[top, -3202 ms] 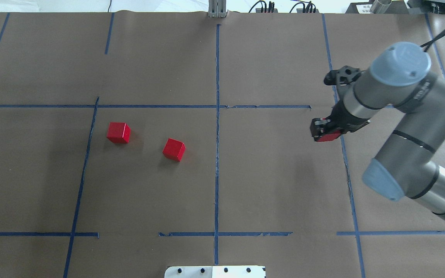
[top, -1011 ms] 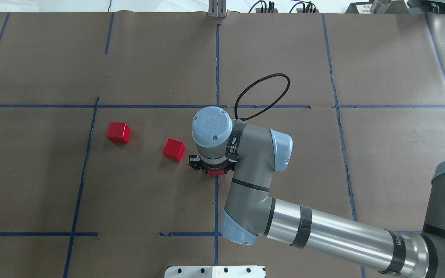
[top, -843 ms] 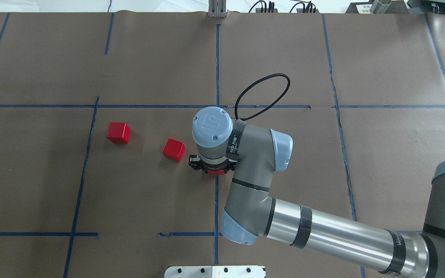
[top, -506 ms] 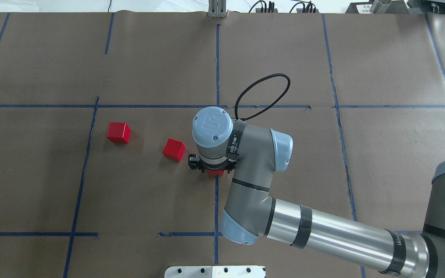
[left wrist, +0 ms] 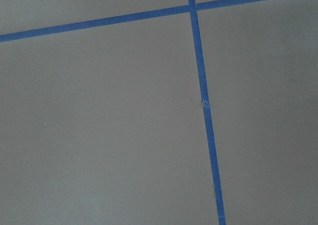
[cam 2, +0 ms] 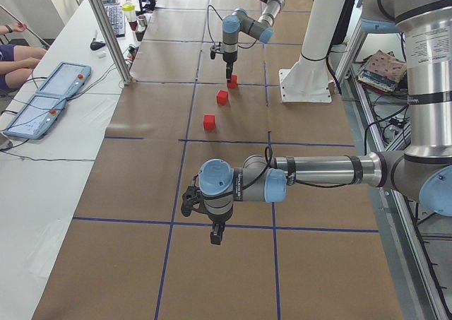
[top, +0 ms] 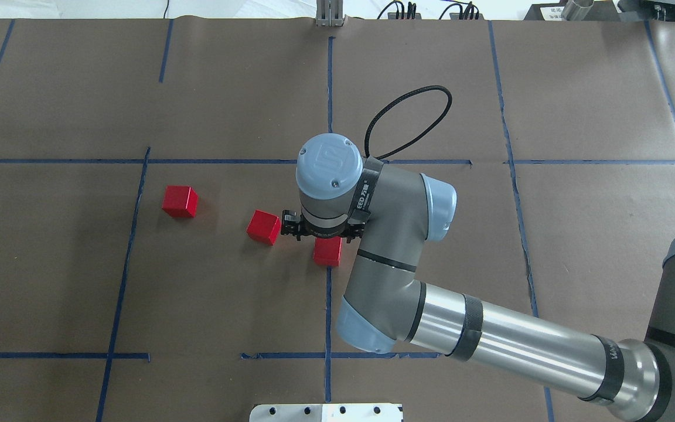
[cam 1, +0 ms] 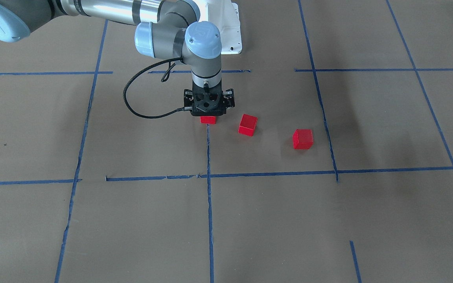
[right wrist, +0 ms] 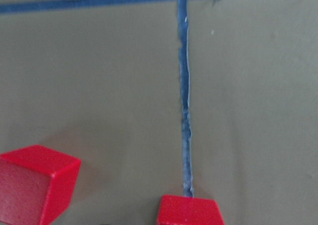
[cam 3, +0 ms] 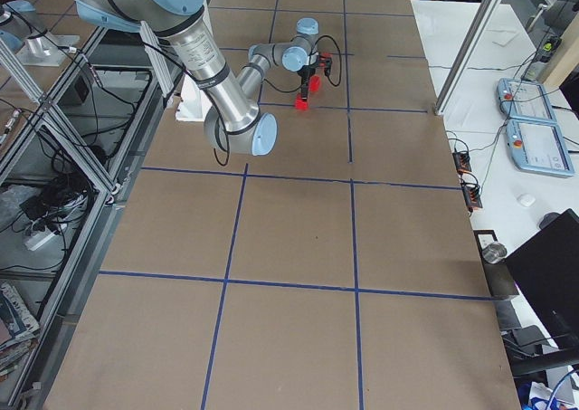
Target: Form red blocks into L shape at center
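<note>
Our right pincer [cam 1: 208, 113] hangs spread just above one red block [cam 1: 208, 120], which sits square on the tape line [cam 1: 209, 157]. The middle block [cam 1: 247, 125] lies skewed. The left pincer [cam 2: 215, 236]: we cannot tell its spread.

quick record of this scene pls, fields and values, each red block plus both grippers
centre red block: on the table, partway along the blue tape line
middle red block: toward the robot's left of it, apart, turned at an angle
far red block: further left, alone
right gripper: just above the centre red block, appears open
left gripper: far from the blocks, state unclear
L shape: not yet formed
</note>
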Motion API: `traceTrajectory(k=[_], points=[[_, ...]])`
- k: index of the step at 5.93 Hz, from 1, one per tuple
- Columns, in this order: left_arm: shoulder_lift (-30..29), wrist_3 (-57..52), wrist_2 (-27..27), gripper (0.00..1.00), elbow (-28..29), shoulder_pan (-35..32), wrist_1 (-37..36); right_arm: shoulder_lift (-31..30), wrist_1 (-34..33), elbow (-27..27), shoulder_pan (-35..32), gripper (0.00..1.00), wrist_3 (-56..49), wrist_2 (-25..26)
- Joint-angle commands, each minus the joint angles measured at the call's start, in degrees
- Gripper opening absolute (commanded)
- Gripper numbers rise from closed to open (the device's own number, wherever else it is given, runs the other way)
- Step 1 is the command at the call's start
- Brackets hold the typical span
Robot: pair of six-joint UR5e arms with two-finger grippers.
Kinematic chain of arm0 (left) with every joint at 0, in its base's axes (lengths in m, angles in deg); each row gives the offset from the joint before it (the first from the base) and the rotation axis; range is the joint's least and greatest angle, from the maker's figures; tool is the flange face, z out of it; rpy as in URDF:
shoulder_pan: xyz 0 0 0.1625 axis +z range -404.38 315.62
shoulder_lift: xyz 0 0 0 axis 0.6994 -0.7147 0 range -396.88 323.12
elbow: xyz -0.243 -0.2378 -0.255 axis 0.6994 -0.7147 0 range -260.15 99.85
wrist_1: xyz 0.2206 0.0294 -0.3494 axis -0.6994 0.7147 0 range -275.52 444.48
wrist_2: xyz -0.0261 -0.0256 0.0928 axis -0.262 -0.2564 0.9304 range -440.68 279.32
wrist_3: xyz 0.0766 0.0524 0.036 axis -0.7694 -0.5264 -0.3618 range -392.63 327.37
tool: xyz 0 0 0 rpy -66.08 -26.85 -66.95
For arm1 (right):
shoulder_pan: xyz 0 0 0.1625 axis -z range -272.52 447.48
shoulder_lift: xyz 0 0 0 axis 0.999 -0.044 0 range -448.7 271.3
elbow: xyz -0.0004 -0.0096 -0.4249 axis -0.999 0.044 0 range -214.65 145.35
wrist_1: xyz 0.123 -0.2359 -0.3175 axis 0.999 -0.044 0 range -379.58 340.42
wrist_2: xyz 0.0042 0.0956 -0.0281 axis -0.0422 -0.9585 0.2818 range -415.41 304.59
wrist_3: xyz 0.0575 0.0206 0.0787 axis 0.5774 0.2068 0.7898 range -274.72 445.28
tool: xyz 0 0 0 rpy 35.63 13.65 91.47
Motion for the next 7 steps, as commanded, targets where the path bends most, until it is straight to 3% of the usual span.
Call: traceTrajectory(k=[1,4,5,7], points=[[-0.09,0.0,0.0,1.0,-0.06,0.0,0.38,-2.13,-0.26,-1.73,-10.4,1.0,-6.99,-7.88],[-1.49,0.44,-0.09,1.0,-2.07,0.26,1.33,-14.93,-0.35,-1.12,-30.96,1.0,-39.87,-18.54],[-2.63,0.7,0.0,1.0,-2.51,0.26,5.61,-19.76,-0.35,-1.03,-37.3,1.0,-51.14,-20.57],[-4.12,0.79,-0.17,1.0,-2.61,1.75,6.97,-31.27,0.0,-1.55,-47.86,1.0,-74.19,-24.09]])
